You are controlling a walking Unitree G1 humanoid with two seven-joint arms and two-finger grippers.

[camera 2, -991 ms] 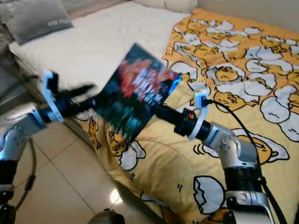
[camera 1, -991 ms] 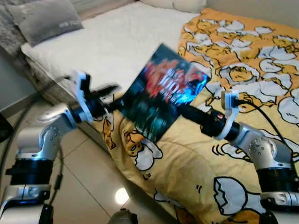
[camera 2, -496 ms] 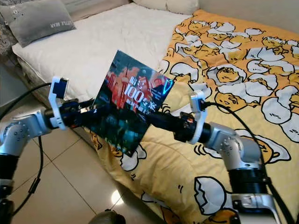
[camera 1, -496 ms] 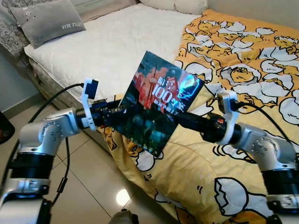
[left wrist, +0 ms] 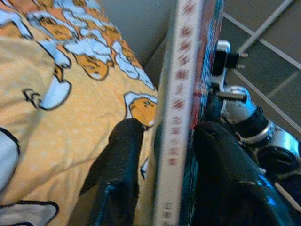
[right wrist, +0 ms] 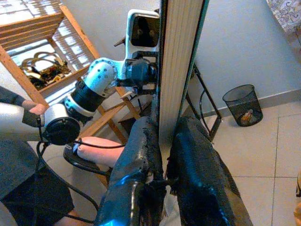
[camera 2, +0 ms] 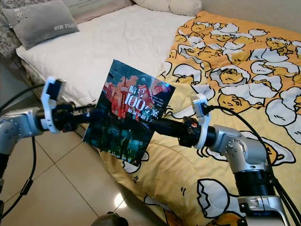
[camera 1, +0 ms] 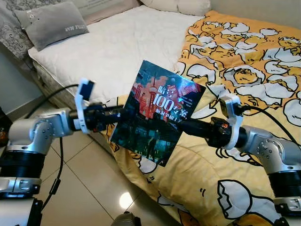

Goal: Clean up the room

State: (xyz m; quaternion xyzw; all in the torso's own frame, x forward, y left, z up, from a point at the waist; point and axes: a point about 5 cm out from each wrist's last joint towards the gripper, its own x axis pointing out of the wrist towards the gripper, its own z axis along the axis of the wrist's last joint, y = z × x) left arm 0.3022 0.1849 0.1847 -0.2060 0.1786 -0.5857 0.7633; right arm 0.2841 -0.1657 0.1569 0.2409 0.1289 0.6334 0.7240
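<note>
A book [camera 1: 157, 113] with a dark cover, red city picture and white "100" title hangs upright in the air at the bed's near edge, held from both sides. My left gripper [camera 1: 121, 114] is shut on its left edge. In the left wrist view the book's spine [left wrist: 181, 117] runs between the two black fingers [left wrist: 123, 155]. My right gripper [camera 1: 182, 126] is shut on the right edge. In the right wrist view the page edge [right wrist: 178, 61] rises between that gripper's fingers [right wrist: 141, 155].
Behind the book stands a bed with a white mattress [camera 1: 127, 42], a grey pillow [camera 1: 51, 23] and a yellow egg-print duvet [camera 1: 244, 56] hanging over the side. Tiled floor [camera 1: 84, 188] lies below. The right wrist view holds a black wastebasket [right wrist: 242, 106], a wooden shelf [right wrist: 37, 42] and a seated person [right wrist: 28, 155].
My left gripper has stayed at the book's left edge while moving a little. The book has come slightly lower and steadier between both arms.
</note>
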